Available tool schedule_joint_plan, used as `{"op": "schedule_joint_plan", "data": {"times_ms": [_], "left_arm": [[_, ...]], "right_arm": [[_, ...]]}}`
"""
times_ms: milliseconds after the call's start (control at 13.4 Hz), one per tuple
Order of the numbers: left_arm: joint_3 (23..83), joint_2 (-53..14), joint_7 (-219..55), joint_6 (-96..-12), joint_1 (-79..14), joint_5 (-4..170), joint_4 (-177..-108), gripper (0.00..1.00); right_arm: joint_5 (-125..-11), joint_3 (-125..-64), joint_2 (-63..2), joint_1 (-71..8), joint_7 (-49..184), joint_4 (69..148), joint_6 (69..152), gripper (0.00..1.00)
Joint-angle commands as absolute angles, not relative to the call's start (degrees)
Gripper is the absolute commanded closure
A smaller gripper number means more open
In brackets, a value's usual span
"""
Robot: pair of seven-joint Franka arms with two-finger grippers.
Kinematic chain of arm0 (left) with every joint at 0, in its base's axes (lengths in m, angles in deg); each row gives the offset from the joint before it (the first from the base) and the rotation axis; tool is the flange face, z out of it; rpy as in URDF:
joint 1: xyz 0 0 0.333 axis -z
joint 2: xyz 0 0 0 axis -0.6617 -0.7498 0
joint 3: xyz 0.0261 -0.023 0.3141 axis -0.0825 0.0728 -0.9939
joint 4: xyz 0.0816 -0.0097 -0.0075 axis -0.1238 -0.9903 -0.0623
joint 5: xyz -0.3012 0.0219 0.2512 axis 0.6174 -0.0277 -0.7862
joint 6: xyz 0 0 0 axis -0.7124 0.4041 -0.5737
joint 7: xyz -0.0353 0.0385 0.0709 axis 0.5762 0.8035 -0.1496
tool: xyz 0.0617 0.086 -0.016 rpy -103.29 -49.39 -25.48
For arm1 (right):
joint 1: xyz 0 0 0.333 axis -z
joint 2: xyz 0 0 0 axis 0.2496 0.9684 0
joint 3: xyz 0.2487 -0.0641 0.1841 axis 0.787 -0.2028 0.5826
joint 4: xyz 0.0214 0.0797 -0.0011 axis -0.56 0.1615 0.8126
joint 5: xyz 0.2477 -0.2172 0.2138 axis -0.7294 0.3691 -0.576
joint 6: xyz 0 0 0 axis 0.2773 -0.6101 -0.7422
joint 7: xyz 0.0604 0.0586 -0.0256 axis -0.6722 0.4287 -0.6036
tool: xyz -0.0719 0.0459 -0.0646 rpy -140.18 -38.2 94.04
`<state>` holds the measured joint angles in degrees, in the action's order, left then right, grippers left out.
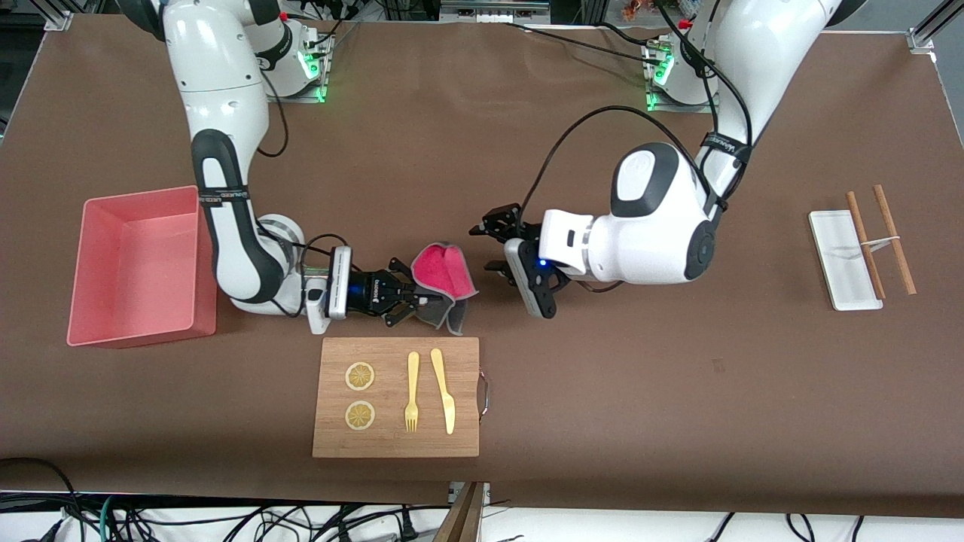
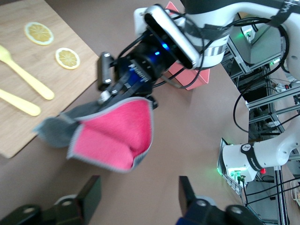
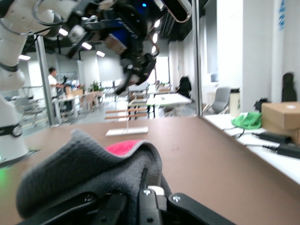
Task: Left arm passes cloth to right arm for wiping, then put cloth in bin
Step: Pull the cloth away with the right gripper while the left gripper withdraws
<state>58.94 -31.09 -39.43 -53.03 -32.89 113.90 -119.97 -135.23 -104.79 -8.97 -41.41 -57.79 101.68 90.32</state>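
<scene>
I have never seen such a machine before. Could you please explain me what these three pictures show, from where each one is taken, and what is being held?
These are two white robot arms at a brown table. One picture looks down from a high camera facing them; the other two come from cameras on the arms' wrists.

The right gripper is shut on the cloth, grey outside and pink inside, well above the table beside the wooden board. The left gripper is open, empty, and hangs close to the cloth. In the left wrist view you see its own fingers and the other arm gripping the cloth.

On the board lie two lemon slices, a fork and a knife. The pink bin stands at the right arm's end; a white tray with sticks lies at the left arm's end.
</scene>
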Motion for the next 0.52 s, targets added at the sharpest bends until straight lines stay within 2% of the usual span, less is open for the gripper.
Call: {"op": "schedule_joint_plan", "data": {"times_ms": [0,448], "left_arm": [[58.81,-29.63,-38.57,-50.64,-36.67,110.12,-121.38,0.0],[58.81,-27.35,-38.57,-43.35,-43.0,97.63,-121.12,0.0]], "right_arm": [[-125.2,-104.34,-14.44,-38.19,-50.78,102.56,90.55,1.0],[-96.11,-104.25,-25.42,-33.61,-30.59,104.4,93.0,1.0]]}}
